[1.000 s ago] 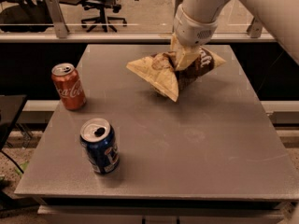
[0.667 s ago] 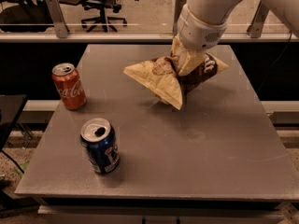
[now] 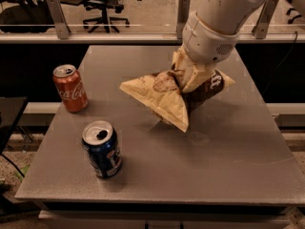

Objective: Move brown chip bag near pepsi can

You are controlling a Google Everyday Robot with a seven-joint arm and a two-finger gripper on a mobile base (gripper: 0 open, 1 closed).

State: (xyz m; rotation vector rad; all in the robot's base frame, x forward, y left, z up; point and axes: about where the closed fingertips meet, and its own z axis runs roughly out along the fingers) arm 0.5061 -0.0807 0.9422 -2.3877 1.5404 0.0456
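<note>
The brown chip bag, dark brown and pale cream, hangs tilted above the middle of the grey table, its lower corner just over the surface. My gripper comes down from the upper right and is shut on the bag's middle, with cream fingers pinching the crinkled foil. The pepsi can, dark blue with a silver open top, stands upright at the front left of the table, well apart from the bag.
A red Coca-Cola can stands upright near the table's left edge, behind the pepsi can. Office chairs and a railing lie beyond the table's far edge.
The gripper has carried the bag forward and slightly left, toward the table's middle. The cans have not moved.
</note>
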